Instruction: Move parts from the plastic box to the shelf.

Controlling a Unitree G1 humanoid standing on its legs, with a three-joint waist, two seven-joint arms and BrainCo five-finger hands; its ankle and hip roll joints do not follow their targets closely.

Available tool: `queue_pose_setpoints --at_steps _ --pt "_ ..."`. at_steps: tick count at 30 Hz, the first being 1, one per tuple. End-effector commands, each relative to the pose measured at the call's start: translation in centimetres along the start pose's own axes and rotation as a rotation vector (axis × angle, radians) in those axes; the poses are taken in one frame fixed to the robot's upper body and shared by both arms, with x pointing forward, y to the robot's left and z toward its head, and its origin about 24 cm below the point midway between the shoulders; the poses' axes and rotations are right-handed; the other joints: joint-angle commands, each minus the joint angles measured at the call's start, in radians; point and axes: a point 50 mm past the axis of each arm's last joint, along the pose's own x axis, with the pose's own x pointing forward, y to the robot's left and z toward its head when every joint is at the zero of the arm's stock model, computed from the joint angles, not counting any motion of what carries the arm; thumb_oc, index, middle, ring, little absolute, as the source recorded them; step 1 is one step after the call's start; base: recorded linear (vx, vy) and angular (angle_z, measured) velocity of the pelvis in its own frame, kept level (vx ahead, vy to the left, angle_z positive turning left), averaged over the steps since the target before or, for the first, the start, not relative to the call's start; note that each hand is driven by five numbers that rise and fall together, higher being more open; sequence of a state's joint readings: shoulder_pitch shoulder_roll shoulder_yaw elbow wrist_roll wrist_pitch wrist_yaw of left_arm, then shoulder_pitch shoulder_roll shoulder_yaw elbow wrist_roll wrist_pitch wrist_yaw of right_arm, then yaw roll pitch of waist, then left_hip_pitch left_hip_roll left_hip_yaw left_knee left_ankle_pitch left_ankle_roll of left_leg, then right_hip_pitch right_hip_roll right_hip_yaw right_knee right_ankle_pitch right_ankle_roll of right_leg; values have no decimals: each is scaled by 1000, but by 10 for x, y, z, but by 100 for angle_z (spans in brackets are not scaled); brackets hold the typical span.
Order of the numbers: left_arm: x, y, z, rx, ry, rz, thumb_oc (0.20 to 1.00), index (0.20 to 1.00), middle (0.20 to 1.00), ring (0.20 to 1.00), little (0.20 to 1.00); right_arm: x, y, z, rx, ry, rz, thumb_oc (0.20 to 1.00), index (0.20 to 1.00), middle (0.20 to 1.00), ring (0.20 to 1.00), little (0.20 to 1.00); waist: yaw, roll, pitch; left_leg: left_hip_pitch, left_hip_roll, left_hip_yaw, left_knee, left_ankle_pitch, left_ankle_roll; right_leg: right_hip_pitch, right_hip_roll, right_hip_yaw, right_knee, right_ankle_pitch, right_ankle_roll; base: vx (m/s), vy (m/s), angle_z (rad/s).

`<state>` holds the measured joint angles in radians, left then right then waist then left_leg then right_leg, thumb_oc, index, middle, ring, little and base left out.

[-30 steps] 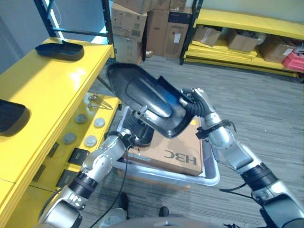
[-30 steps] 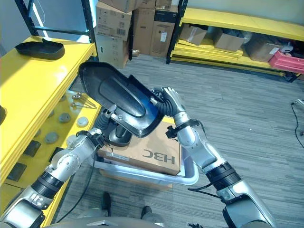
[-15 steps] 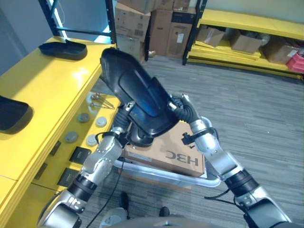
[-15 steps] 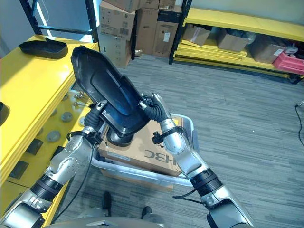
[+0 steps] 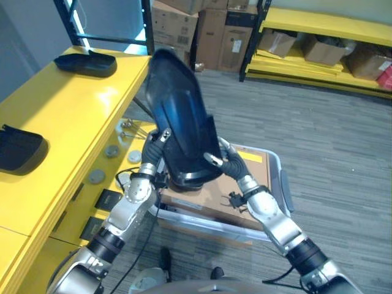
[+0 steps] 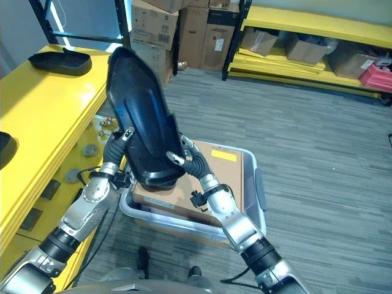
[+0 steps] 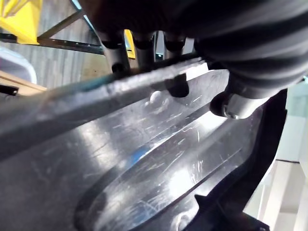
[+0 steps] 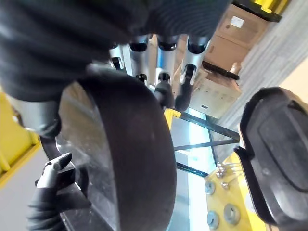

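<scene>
A large black moulded part [image 5: 180, 116] stands nearly upright in the air, between both hands above the clear plastic box [image 5: 280, 187]. My left hand [image 5: 153, 150] grips its lower left edge; in the left wrist view the fingers [image 7: 120, 53] hook over the rim and the thumb presses the shiny inner face [image 7: 144, 159]. My right hand [image 5: 223, 164] is opening at the lower right side, its fingers [image 8: 163, 53] straightening off the part's rounded rim [image 8: 130, 144]. The yellow shelf [image 5: 67, 116] lies just left of the part.
Two smaller black parts [image 5: 86, 63] [image 5: 18, 147] lie on the shelf top. A brown cardboard box [image 5: 245, 190] fills the plastic box. Round discs [image 5: 113, 150] sit on a lower shelf level. Stacked cartons [image 5: 214, 30] and a second yellow rack [image 5: 324, 21] stand at the back.
The black part has swung from lying tilted to nearly upright and moved a little toward the shelf. My right hand came in closer under it. The left hand closed on its edge.
</scene>
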<state>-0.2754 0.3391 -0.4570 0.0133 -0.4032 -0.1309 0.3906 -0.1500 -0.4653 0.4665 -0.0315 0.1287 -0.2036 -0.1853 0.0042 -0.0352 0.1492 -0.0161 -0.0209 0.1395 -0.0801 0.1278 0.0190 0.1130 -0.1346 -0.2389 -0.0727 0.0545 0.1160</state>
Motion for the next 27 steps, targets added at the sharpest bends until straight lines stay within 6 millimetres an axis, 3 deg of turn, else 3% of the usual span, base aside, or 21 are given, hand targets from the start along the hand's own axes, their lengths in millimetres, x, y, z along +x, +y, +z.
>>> queue_pose_setpoints --at_steps 1,4,5,8,10,12,16,21,22,23,25,26,27 --pt "14 7 51 70 -348 81 200 200 200 200 200 -2 7 31 181 -180 -24 1000 1000 1000 1000 1000 1 -26 -1 77 40 -43 -7 -134 -19 -60 -65 29 81 8 81 -69 -14 -36" --pt "13 23 54 163 -411 137 200 200 200 200 200 -19 -11 5 217 -70 -129 1000 1000 1000 1000 1000 -35 -19 1 67 42 -57 -7 -129 -13 -75 -12 87 106 -25 57 -57 -28 -19" --pt "11 33 55 216 -449 166 200 200 200 200 200 -39 -23 -22 199 48 -184 1000 1000 1000 1000 1000 -69 -17 -2 67 32 -82 -7 -128 -12 -74 31 139 102 -38 34 -48 -68 -4" --pt "5 45 59 277 -496 213 200 200 200 200 200 -65 -30 -57 187 226 -211 1000 1000 1000 1000 1000 -78 -14 -5 63 34 -85 -7 -120 -24 -60 42 136 82 -39 21 -64 -122 43" --pt "2 52 64 256 -519 246 200 200 200 200 200 -92 -26 -98 187 439 -195 1000 1000 1000 1000 1000 -68 -13 -2 53 47 -87 -7 -106 -42 -42 51 116 56 -42 5 -138 -251 25" --pt "0 53 67 242 -546 239 200 200 200 200 200 -107 -23 -115 199 544 -199 1000 1000 1000 1000 1000 -57 -12 2 52 52 -96 -7 -102 -51 -27 57 107 43 -44 -4 -78 -215 11" --pt "-5 53 76 208 -589 208 200 200 200 200 200 -132 -19 -142 238 725 -186 1000 1000 1000 1000 1000 -27 -7 23 48 70 -118 -7 -85 -80 -1 72 78 22 -52 -27 -62 -172 32" --pt "-14 60 83 240 -592 221 200 200 200 200 200 -162 -11 -168 319 951 -178 1000 1000 1000 1000 1000 23 22 68 -8 97 -147 1 -36 -126 19 84 49 14 -70 -46 -102 -95 28" --pt "-18 66 83 254 -574 227 200 200 200 200 200 -185 -3 -178 364 1088 -159 1000 1000 1000 1000 1000 36 35 87 -28 118 -85 8 -11 -143 32 83 2 17 -76 -44 -70 -50 47" --pt "-19 68 82 256 -568 227 200 200 200 200 200 -189 -1 -179 368 1111 -152 1000 1000 1000 1000 1000 36 37 91 -30 124 -63 9 -5 -146 36 83 -13 18 -77 -43 -76 -46 61" --pt "-23 72 82 245 -556 190 200 200 200 200 200 -214 10 -185 407 1228 -146 1000 1000 1000 1000 1000 27 46 105 -24 160 94 15 15 -158 56 74 -98 18 -74 -35 -99 -5 99" --pt "-26 77 80 246 -546 191 200 200 200 200 200 -232 19 -188 412 1328 -114 1000 1000 1000 1000 1000 16 49 108 -12 189 215 24 30 -163 63 64 -167 24 -69 -30 -128 32 163" --pt "-26 78 79 245 -546 191 200 200 200 200 200 -237 21 -189 410 1353 -109 1000 1000 1000 1000 1000 12 48 108 -8 200 239 32 29 -163 62 59 -181 28 -67 -31 -134 82 183"
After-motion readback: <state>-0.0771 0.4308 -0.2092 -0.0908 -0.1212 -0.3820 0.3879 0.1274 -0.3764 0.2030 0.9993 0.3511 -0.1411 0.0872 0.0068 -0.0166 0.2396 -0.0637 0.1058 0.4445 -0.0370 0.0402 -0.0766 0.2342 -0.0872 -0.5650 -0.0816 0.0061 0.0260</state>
